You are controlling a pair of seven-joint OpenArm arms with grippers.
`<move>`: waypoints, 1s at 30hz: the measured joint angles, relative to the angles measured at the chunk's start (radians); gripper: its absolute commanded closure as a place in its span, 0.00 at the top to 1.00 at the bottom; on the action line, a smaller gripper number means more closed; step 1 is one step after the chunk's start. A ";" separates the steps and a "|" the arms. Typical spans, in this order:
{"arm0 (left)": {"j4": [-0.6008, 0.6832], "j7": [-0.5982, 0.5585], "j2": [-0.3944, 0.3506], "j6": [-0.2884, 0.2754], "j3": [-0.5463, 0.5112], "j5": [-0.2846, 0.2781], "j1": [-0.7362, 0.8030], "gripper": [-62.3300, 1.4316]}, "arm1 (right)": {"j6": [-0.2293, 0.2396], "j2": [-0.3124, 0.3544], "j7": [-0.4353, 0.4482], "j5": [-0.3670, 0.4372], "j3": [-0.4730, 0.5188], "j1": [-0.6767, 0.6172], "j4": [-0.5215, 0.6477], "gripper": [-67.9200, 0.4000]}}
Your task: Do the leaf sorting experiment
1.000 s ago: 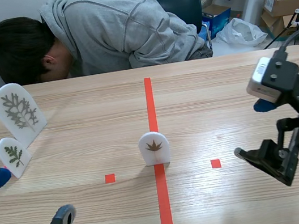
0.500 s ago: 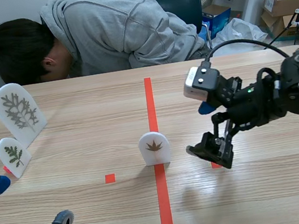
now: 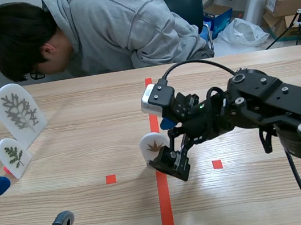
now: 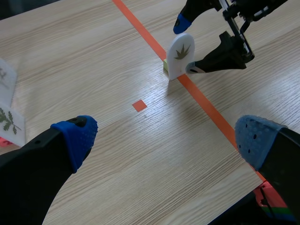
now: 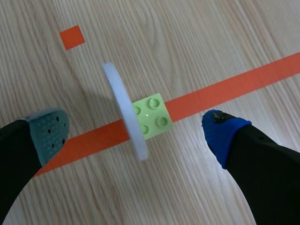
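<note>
The right end effector (image 5: 135, 133) is spread wide around the maple-leaf plaque (image 5: 123, 105) — one pad on either side, neither touching it; the plaque stands upright on a green brick (image 5: 151, 115) between the fingers, over the orange tape line. The left end effector (image 4: 166, 137) is spread too, high over the counter (image 4: 93, 56); the maple-leaf plaque stands well ahead of it — a large leaf plaque (image 3: 18, 111) and a small fern plaque (image 3: 13, 155) stand out beside its left finger.

the matte black right arm (image 3: 265, 107) has chunky rounded housings with silver bolt heads, a thin black cable (image 3: 194, 62) looping above and a white camera box (image 3: 149, 98) at its wrist. its thick black fingers (image 5: 262, 159) end in one blue dotted pad (image 5: 220, 133) and one grey-green dotted pad (image 5: 47, 133).
</note>
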 measured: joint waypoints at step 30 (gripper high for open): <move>0.000 0.000 0.000 0.000 0.000 0.000 0.000 1.00 | -0.026 -0.035 0.078 -0.011 0.002 -0.008 -0.059 0.07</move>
